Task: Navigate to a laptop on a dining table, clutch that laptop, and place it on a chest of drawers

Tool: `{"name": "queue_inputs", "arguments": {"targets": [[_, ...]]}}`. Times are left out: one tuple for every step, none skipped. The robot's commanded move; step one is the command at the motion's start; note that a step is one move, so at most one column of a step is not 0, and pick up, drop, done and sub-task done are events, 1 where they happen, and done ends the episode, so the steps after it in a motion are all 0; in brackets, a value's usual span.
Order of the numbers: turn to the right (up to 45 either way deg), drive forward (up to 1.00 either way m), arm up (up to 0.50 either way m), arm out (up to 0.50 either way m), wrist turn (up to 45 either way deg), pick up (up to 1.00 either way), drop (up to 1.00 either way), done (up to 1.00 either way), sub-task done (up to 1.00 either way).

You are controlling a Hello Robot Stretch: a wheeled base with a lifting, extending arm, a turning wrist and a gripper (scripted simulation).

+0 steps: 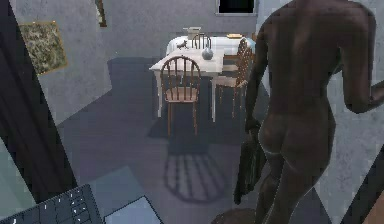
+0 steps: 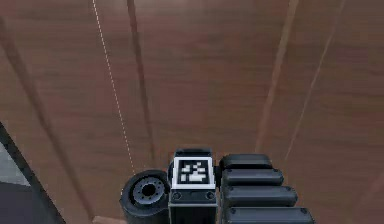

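The gripper shows as a dark round body left of a white marked square, low against a brown wooden panel with upright grain. Its fingers cannot be made out, so neither their state nor whether it holds anything can be told. In the forward view a tall, smooth, dark brown statue of a standing figure rises at the right, near the camera. Beyond it a white tabletop carries small pale things, with spindle-backed wooden chairs around it. What looks like the laptop, a dark slab gridded with keys, lies at the bottom left corner. A framed picture hangs on the grey wall.
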Motion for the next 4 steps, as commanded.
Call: {"name": "queue_inputs", "arguments": {"targets": [[-3.0,0.0,0.0,0.0,0.0,0.0,0.0,0.0,0.0],[0.0,0.6,0.0,0.0,0.0,0.0,0.0,0.0,0.0],[9.0,0.0,0.0,0.0,0.0,0.0,0.0,0.0,0.0],[0.0,0.3,0.0,0.0,0.0,0.0,0.0,0.0,0.0]]}}
